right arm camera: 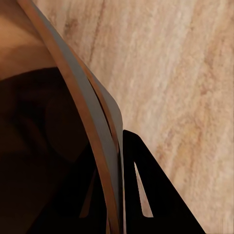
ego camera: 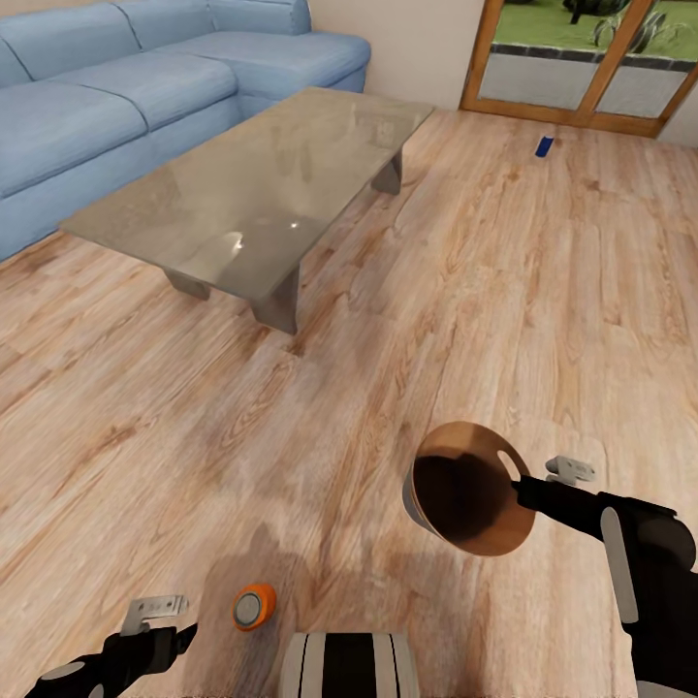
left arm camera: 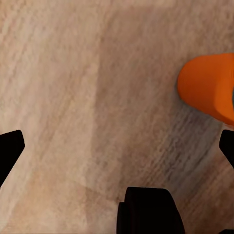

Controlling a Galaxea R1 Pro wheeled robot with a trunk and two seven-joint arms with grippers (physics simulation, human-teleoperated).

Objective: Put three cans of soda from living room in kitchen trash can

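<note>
Orange soda can upright on floor: judged light, smooth; best taken round body. Left gripper spread; right gripper clamped on bucket rim.

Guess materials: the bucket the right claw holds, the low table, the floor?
Bucket: looks like thin brown wood, matte, darker inside, with an oval hand-hole by the rim. Low table: glossy, glass- or polished-stone-like; it mirrors light spots. Floor: pale wood planks with visible grain and seams.

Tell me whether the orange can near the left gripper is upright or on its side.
Upright: the orange can stands on the plank floor, grey end facing the head camera.
</note>
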